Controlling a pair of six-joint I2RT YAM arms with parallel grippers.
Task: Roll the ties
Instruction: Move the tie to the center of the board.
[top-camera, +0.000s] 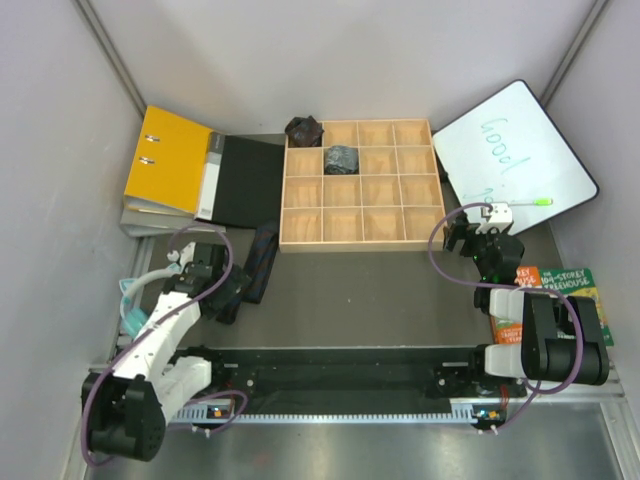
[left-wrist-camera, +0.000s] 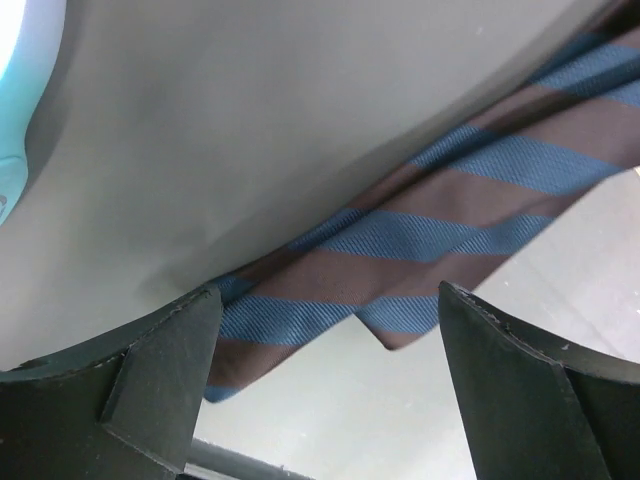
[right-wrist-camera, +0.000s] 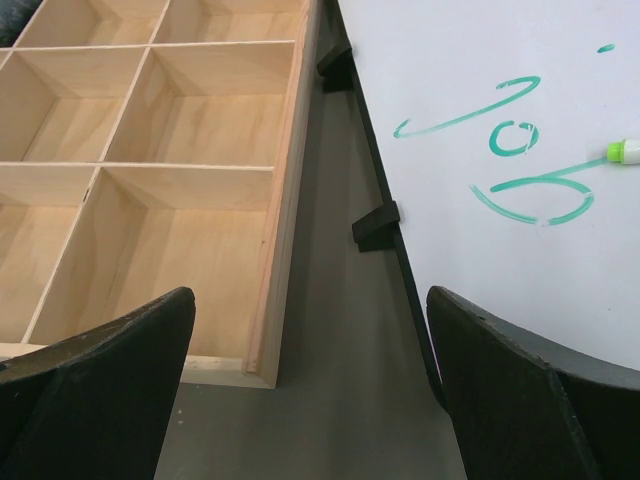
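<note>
A long flat tie (top-camera: 262, 258) lies on the table left of the wooden compartment tray (top-camera: 432, 180). In the left wrist view the tie (left-wrist-camera: 430, 240) shows brown and blue stripes, its pointed end between my spread fingers. My left gripper (top-camera: 232, 292) (left-wrist-camera: 325, 375) is open at that end and holds nothing. A greyish rolled tie (top-camera: 341, 158) sits in a tray compartment in the second row. A brownish-black rolled tie (top-camera: 304, 130) sits at the tray's far left corner. My right gripper (top-camera: 460, 234) (right-wrist-camera: 310, 390) is open and empty, low between the tray (right-wrist-camera: 285, 200) and the whiteboard.
A yellow binder (top-camera: 168, 160) and a black folder (top-camera: 248, 180) lie at the back left. A whiteboard (top-camera: 515, 145) (right-wrist-camera: 480, 120) with a green marker (top-camera: 527, 202) leans at the back right. Books (top-camera: 562, 290) lie by the right arm. A teal object (top-camera: 130, 300) is at the left.
</note>
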